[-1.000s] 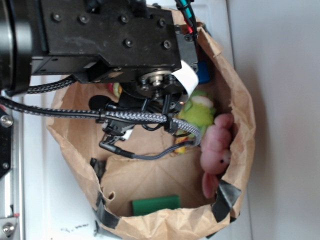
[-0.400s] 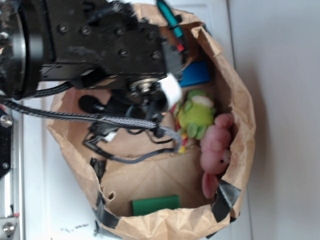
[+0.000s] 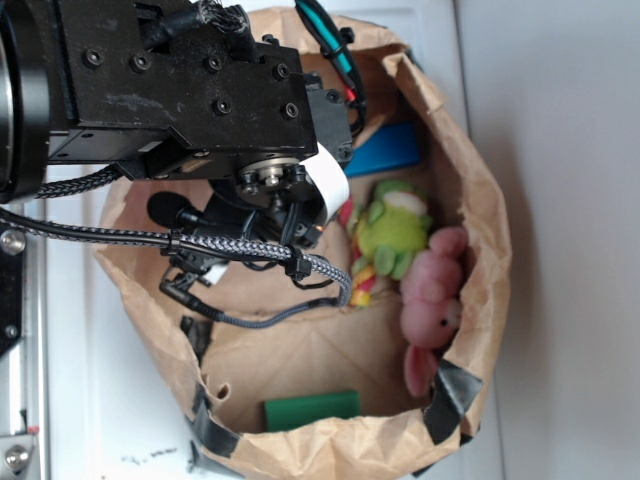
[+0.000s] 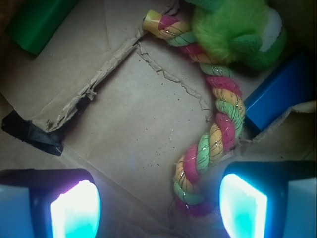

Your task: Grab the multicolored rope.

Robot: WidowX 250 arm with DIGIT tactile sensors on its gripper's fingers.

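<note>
Inside, the paper bag (image 3: 470,180) holds everything: the arm (image 3: 180,90) fills its upper left, with a pink plush (image 3: 432,300) and green plush (image 4: 233,27) at the right. Smaller, the rope (image 4: 218,124) curves along the bag floor from under the green plush, its end lying between the fingers of the released claw (image 4: 158,203), nearer the right one.
</note>
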